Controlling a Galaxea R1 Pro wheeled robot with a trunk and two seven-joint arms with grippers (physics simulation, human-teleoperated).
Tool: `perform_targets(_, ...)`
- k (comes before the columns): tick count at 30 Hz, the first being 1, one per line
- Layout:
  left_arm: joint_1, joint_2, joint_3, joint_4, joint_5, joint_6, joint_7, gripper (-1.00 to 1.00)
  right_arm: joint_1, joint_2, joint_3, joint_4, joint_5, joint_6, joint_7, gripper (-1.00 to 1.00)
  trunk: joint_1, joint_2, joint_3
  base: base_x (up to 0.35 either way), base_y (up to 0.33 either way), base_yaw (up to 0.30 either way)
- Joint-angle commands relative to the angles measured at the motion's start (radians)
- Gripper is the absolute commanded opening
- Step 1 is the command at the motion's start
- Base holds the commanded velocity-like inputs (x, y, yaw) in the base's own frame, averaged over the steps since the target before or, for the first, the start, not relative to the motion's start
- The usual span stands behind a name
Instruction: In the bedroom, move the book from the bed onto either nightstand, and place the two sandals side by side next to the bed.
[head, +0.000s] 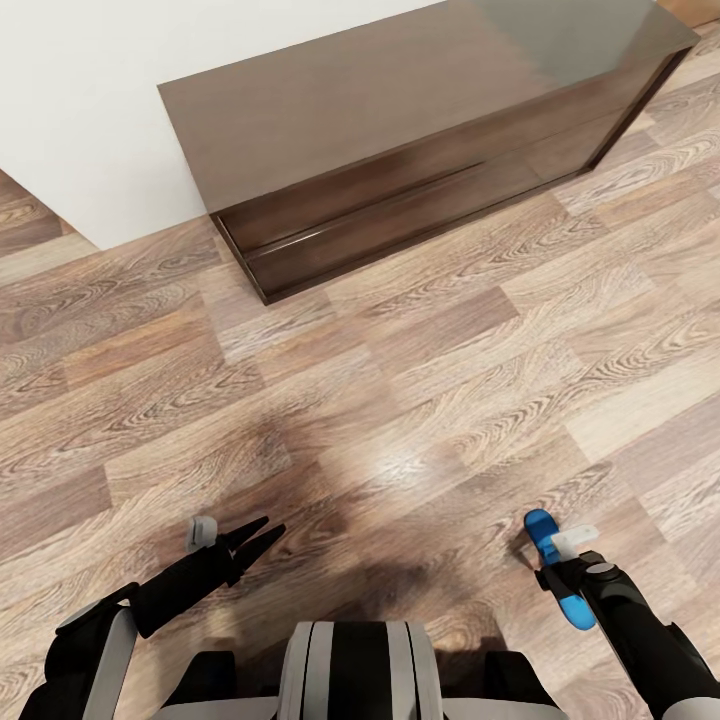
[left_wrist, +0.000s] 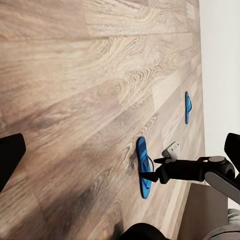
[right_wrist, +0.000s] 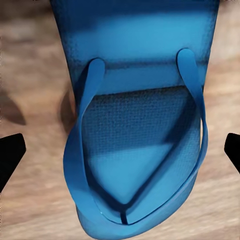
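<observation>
Down at the floor level, the right pincer is sitting right over a blue sandal, pointing down at it. From the right wrist view the sandal sits between the two dark fingertips, which are spread wide, one off each side of the sole and neither touching it. So: open, straddling the flip-flop, nothing pinched. The sandal lies flat on the wood planks, straps up.

The left pincer hangs low over bare floor on the robot's left, its two black tips spread wide apart and holding nothing.

The left wrist view looks across at the right arm and catches that same sandal under it, plus the second sandal lying further along the floor near a white wall, well apart from the first one.

Room-wise: ahead of the robot there's a long low dark brown table with a glossy top, set up against a pale grey-white surface at the upper left of the head view. Between that table's front edge and both arms is a wide stretch of open plank floor.
</observation>
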Motion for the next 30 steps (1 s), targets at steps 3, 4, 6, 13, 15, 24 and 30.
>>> perform_targets(3,0.0,-0.001,0.002,0.0,0.003,0.008,-0.002,1.0,0.0,0.001,-0.002,-0.001,0.011,0.004,0.008,1.0,0.0,0.0,0.0,0.0,-0.006,0.0)
perform_targets(4,0.0,-0.001,0.002,0.0,0.003,0.008,-0.002,1.0,0.0,0.001,-0.002,-0.001,0.011,0.004,0.008,1.0,0.0,0.0,0.0,0.0,-0.035,0.0)
perform_targets(6,0.0,-0.001,0.002,0.001,0.003,0.008,-0.002,1.0,0.0,0.001,-0.002,-0.001,0.011,0.004,0.008,1.0,0.0,0.0,0.0,0.0,-0.049,0.0)
perform_targets(13,0.0,-0.001,0.002,0.025,0.003,0.008,-0.002,1.0,0.0,0.002,-0.001,-0.001,0.011,0.003,0.008,1.0,0.0,0.0,0.0,0.0,-0.035,0.0)
perform_targets(15,0.0,-0.001,0.002,0.029,0.003,0.007,-0.002,1.0,0.0,0.002,0.0,-0.001,0.012,0.004,0.008,1.0,0.0,0.0,0.0,0.0,-0.003,0.0)
perform_targets(24,0.0,-0.001,0.002,0.034,0.003,0.007,-0.003,1.0,0.0,0.002,0.0,-0.001,0.012,0.004,0.008,1.0,0.0,0.0,0.0,0.0,0.0,0.0)
perform_targets(30,0.0,-0.001,0.002,0.036,0.002,0.007,-0.002,1.0,0.0,0.002,0.0,-0.001,0.012,0.003,0.008,1.0,0.0,0.0,0.0,-0.004,0.0,0.0)
